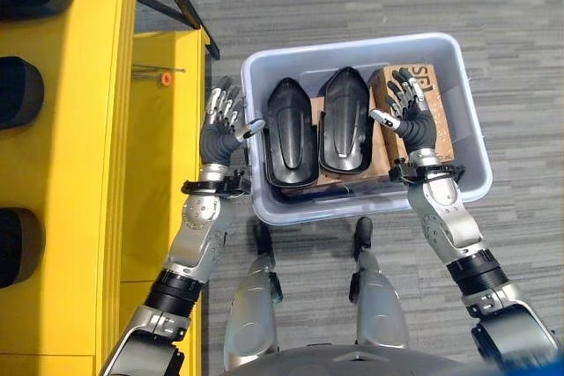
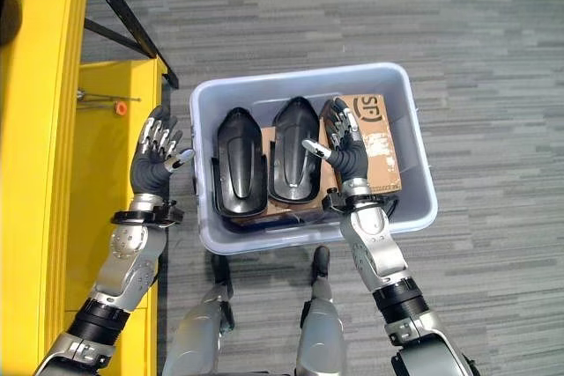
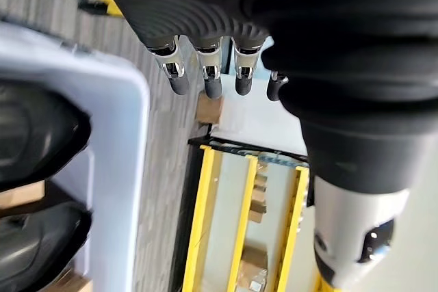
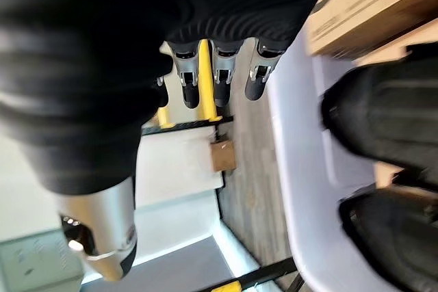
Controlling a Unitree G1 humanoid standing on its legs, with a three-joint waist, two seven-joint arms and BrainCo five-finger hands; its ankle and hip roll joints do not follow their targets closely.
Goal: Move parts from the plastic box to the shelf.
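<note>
left hand point(image 1: 222, 125): fingers spread, holds nothing, just outside box wall | right hand point(image 1: 407, 110): fingers spread, empty, over box | pale blue plastic box point(image 1: 471, 134) on grey floor: two shiny black curved parts point(image 1: 292, 134) side by side, brown cardboard point(image 1: 438, 116) beside | tall yellow metal shelf point(image 1: 106, 129) to the left

Plastic box point(image 2: 414, 184), two black parts point(image 2: 240, 163), right hand point(image 2: 345, 149) above

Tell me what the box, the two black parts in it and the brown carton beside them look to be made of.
Plastic box: pale, slightly translucent plastic with a smooth moulded rim. Black parts: probably moulded plastic, glossy, catching light along curved ridges. Carton: matte brown cardboard, printed in black.
</note>
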